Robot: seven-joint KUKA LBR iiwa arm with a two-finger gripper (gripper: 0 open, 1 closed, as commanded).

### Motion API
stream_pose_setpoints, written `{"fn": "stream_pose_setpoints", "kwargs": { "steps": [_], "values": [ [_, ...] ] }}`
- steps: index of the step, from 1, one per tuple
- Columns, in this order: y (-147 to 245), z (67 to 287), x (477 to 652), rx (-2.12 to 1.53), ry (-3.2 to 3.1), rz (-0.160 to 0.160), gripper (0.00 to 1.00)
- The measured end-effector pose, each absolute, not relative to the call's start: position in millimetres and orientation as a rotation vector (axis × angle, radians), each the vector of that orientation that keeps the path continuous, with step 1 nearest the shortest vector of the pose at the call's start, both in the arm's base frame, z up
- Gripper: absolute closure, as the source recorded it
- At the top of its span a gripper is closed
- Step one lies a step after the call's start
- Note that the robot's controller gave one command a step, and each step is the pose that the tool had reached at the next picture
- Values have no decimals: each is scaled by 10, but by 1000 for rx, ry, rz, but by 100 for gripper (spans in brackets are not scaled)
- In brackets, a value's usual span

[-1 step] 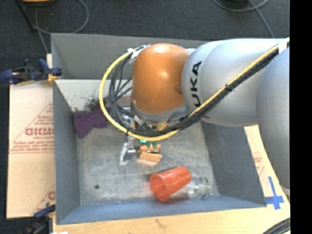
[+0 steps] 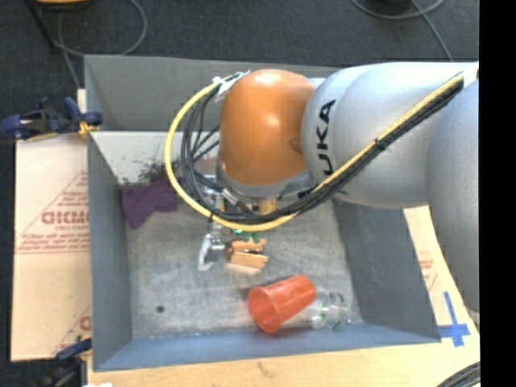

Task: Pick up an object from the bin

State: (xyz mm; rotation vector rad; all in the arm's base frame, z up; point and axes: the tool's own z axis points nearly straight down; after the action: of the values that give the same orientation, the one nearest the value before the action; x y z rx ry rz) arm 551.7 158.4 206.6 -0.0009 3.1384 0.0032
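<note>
Noted gripper (image 2: 214,248) low over middle of grey bin (image 2: 109,240), beneath orange wrist cover (image 2: 262,127). Cannot tell whether released or clenched; saw nothing grasped. Took nearest thing to be a small tan block (image 2: 246,259), wooden-looking, lying flat on bin floor just beside gripper, with a green bit (image 2: 246,238) close above it. Judged block light, stiff, not fragile, faces likely dry enough not to slip; best taken across its short width near mid-length. Also logged orange plastic cup (image 2: 278,301) on its side nearer front wall, touching a clear piece (image 2: 330,313), and purple cloth (image 2: 147,201) at back left, well apart. Judged cup light but apt to roll if nudged.
</note>
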Motion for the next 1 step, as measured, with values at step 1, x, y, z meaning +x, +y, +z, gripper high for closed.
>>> {"fn": "stream_pose_setpoints", "kwargs": {
  "steps": [1],
  "values": [
    [1451,1981,5617,-219,3129,3,0]
  ]
}}
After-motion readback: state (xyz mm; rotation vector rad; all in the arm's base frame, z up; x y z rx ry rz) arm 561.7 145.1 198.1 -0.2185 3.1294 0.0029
